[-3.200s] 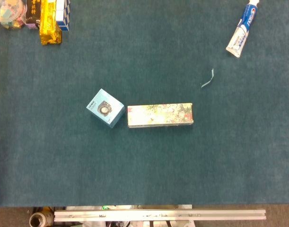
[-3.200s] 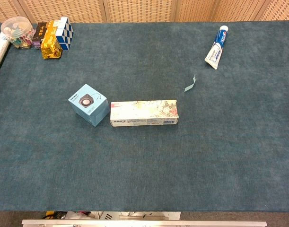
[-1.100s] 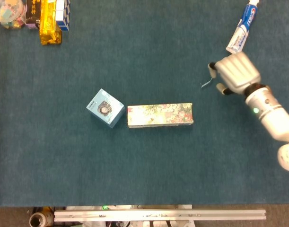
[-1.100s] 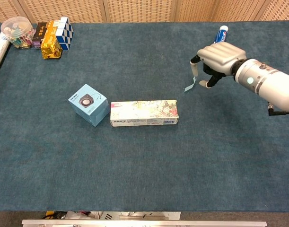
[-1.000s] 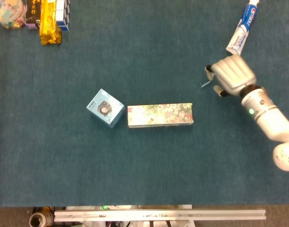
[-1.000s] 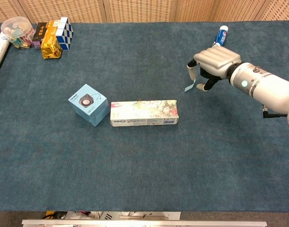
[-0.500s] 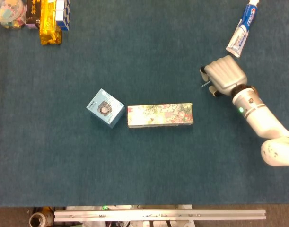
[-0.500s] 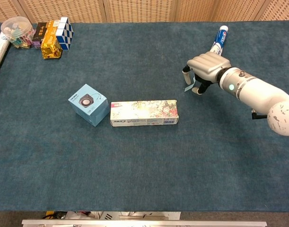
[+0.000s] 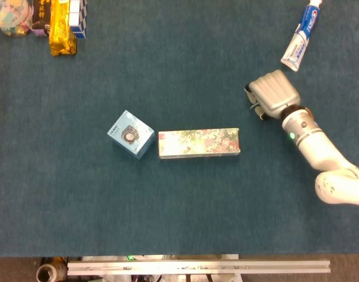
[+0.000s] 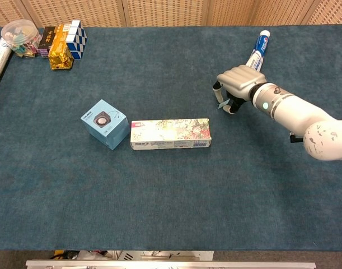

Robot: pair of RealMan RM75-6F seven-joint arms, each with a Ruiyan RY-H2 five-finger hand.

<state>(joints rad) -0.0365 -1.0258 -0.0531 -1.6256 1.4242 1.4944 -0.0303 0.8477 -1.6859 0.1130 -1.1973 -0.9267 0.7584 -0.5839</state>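
My right hand [image 10: 236, 85] is down at the cloth, fingers curled, over the paper scrap [image 10: 220, 104] at the frame's right; whether it grips I cannot tell, and closing could flick it away.

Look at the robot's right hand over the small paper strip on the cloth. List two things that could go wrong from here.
1. The paper strip is thin and lies on the blue cloth, mostly hidden under the right hand; the fingers may close on cloth or push the strip aside rather than catch it.
2. The toothpaste tube lies just beyond the hand, so a careless lift or swing could possibly knock it.
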